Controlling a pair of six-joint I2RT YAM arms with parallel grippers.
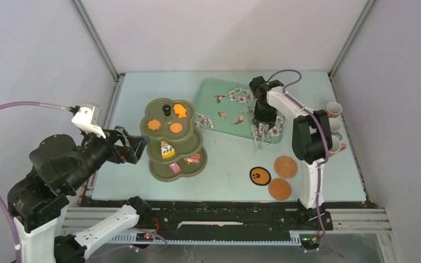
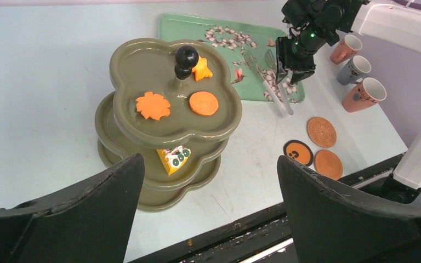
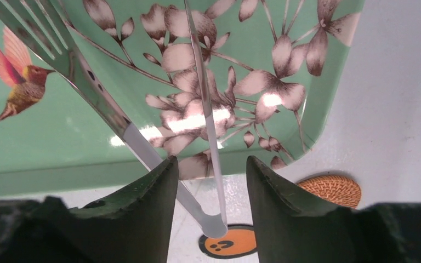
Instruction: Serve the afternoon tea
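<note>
Now: L pincer (image 1: pixel 136 147) agape, empty, hovers just beside stand (image 1: pixel 153 109). Pastries (image 1: pixel 176 127) sit on all 3 tiers; tray (image 1: pixel 219 90) bare of food. R pincer (image 3: pixel 211 164) jaws parted astride tongs (image 3: pixel 96 93) at tray's near edge, not squeezing. Pastry step looks done. Coasters (image 1: pixel 285 166) near front; cups (image 1: pixel 333 109) at far-R edge of desk (image 1: pixel 225 159), apart. Next prob: R lifts clear, takes cup, sets on coaster.

Stand (image 2: pixel 137 66): lower tiers mostly covered by the top tier, middle of the left wrist view.
Cups (image 1: pixel 334 109): right of the overhead view, partly behind the right arm (image 1: pixel 307 137); patterns too small to tell.
Tongs (image 3: pixel 104 104): ends cut off at the upper edge of the right wrist view.
Tray (image 3: pixel 44 148): cut off at the top and left.
Coaster (image 3: pixel 225 245): partly hidden by the right finger.
</note>
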